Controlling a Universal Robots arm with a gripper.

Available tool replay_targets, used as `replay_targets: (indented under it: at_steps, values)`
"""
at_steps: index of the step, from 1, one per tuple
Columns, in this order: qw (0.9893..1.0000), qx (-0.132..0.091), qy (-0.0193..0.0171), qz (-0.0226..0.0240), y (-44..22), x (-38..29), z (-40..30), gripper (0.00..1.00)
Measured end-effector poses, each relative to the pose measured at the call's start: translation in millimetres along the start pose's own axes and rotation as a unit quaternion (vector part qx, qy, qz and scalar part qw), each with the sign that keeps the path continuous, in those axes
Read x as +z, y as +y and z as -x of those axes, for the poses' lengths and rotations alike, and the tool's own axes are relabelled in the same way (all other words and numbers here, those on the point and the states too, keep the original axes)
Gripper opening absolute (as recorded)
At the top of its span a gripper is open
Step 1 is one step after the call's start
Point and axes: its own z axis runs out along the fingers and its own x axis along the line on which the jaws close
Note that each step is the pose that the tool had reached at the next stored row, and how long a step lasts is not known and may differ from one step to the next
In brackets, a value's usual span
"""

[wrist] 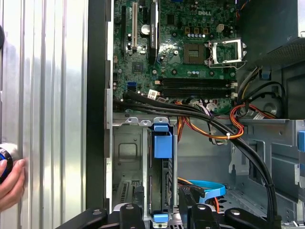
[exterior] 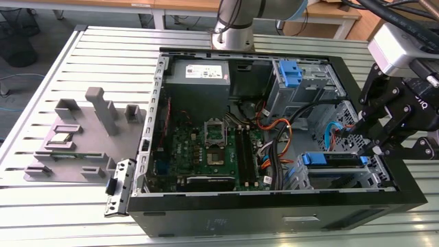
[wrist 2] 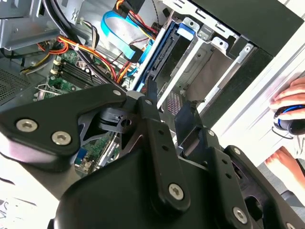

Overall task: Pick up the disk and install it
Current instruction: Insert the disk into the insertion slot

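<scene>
Looking at where things stand, the disk (wrist: 161, 145) is down in the drive cage (wrist: 126, 152) of the open PC case (exterior: 274, 216). It's standing on edge, with its blue rails showing at both ends of the slot. The tool (wrist 2: 167, 107) hangs just above it, partly open, with nothing between its fingers (wrist: 131, 214). In the first wrist view one finger sits to either side of the disk's edge, and I can't tell whether they touch it.

My read: the picking-up part is done and we're at the install end, with the disk dropped into its bay. Whether it's clicked fully home, I can't say from these shots. If it isn't, any further push would have to go straight down the slot, in line with the rails, so nothing binds on the cage walls. The black cable bundle (wrist: 205, 119) and the orange-and-red wires (wrist: 224, 129) run just beside the cage, along the edge of the motherboard (wrist: 190, 47), so snagging is what I'd watch for.

Side note: a person's hand (wrist: 10, 183) is by the edge of the slatted table (exterior: 103, 51), well apart from the cage.
</scene>
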Motion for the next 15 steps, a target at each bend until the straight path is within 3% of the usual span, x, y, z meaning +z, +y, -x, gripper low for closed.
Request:
replay_targets:
  at_steps: [15]
  values:
    - [1.0000,0.000,0.0000,0.0000,0.1,-4.3,0.3,0.42]
